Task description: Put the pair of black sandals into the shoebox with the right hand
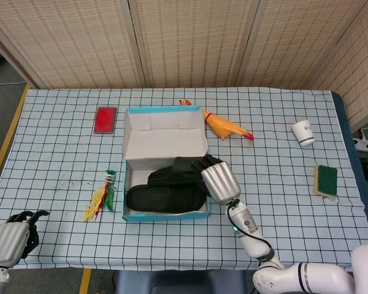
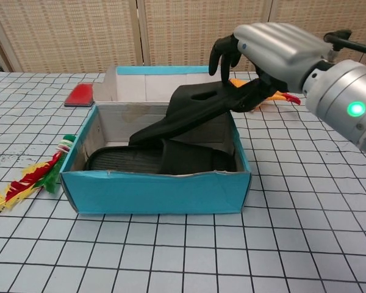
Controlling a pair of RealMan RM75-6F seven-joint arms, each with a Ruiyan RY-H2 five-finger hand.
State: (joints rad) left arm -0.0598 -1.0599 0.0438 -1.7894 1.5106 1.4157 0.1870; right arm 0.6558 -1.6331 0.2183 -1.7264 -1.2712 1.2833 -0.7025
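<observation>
The blue shoebox (image 1: 128, 215) (image 2: 155, 193) stands open mid-table with its white lid flap folded back. One black sandal (image 1: 162, 199) (image 2: 119, 161) lies flat inside it. The second black sandal (image 1: 172, 174) (image 2: 192, 111) leans tilted, its low end down in the box on the first sandal and its high end over the box's right wall. My right hand (image 1: 218, 177) (image 2: 271, 52) grips that raised end, fingers curled over the top and thumb below. My left hand (image 1: 9, 242) hovers over the table's near left corner, fingers curled in, holding nothing.
A red flat block (image 1: 105, 119) (image 2: 80, 94) lies left of the box, a feather toy (image 1: 101, 195) (image 2: 27, 183) at its near left. Behind the box is an orange rubber chicken (image 1: 227, 127). Far right are a white cup (image 1: 303, 132) and a green sponge (image 1: 325, 179).
</observation>
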